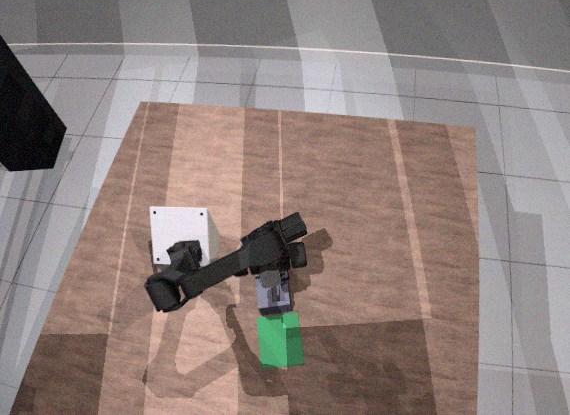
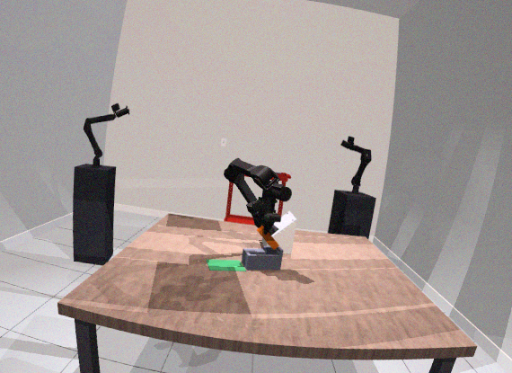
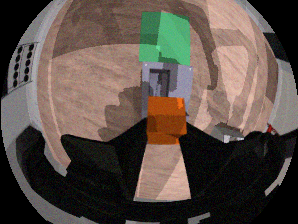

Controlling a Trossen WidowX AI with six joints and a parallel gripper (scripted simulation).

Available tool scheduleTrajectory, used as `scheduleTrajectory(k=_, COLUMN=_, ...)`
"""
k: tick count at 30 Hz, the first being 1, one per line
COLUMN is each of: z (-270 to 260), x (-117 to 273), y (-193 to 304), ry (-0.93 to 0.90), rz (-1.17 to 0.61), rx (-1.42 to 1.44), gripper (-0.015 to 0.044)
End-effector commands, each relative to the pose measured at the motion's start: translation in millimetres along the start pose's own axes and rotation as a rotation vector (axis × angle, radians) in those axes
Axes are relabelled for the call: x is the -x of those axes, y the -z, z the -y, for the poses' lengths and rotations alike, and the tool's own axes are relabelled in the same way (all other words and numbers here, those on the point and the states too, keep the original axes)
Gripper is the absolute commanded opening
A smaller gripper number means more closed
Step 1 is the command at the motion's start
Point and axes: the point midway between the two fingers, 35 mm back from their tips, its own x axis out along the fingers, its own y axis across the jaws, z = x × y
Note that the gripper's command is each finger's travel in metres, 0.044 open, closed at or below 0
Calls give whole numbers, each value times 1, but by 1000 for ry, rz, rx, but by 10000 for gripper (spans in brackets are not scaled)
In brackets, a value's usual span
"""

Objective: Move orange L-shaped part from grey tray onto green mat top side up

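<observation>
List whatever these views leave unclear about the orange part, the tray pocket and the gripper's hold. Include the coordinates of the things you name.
- Top view: the arm covers the orange part (image 2: 270,241) (image 3: 166,117) and the gripper's (image 3: 166,131) fingertips.
- Exterior view: the near wall of the grey tray (image 1: 274,307) (image 2: 261,261) (image 3: 181,82) hides the pocket floor.
- Exterior view: too small to tell whether the part's lower end touches the tray.
- Wrist view: the part itself covers the tray's near end.

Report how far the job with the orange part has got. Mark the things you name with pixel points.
Already done: the orange part (image 2: 269,238) (image 3: 166,117) is tipped up and looks clear of its pocket, above the grey tray (image 1: 274,297) (image 2: 261,261) (image 3: 181,82).
In hand: the gripper (image 2: 269,233) (image 3: 162,123) is shut on it, holding it tilted.
Left: the green mat (image 1: 272,342) (image 2: 225,265) (image 3: 172,37) has no part on it, so carrying over, laying flat and letting go remain.
</observation>
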Motion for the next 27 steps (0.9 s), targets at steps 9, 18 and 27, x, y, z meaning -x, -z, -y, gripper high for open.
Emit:
scheduleTrajectory(k=9, z=2, x=2, y=-26, ry=-3, rz=-4, rx=-7, gripper=0)
scheduleTrajectory(k=18, z=7, x=1, y=-74, ry=-3, rz=-1, rx=-8, gripper=0)
scheduleTrajectory(k=27, z=11, x=1, y=-121, ry=-4, rz=1, rx=-9, gripper=0)
